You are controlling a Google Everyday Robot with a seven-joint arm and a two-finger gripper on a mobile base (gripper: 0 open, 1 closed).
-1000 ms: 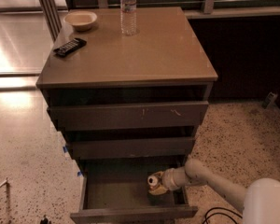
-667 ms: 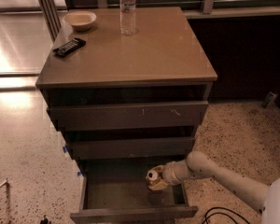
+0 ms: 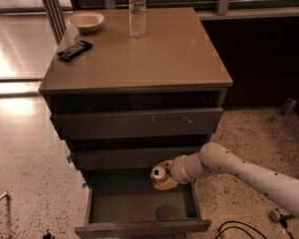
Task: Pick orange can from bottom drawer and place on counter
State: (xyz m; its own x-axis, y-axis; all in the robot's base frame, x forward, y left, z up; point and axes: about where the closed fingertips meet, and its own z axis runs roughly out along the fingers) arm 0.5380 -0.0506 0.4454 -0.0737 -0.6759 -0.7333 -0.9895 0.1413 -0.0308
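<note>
The orange can (image 3: 158, 174), silver top facing me, is held in my gripper (image 3: 164, 177) just above the open bottom drawer (image 3: 139, 205), in front of the middle drawer's face. My white arm (image 3: 239, 171) reaches in from the right. The gripper is shut on the can, which hangs tilted, clear of the drawer floor. The glossy tan counter (image 3: 154, 54) lies well above it.
On the counter stand a clear water bottle (image 3: 137, 11), a cream bowl (image 3: 86, 21) and a black remote (image 3: 74, 50). The top and middle drawers (image 3: 137, 123) stick out slightly. Black cables (image 3: 234, 230) lie on the speckled floor at the lower right.
My gripper has lifted the orange can out of the bottom drawer, up and slightly left. The arm has risen and stretched further into view.
</note>
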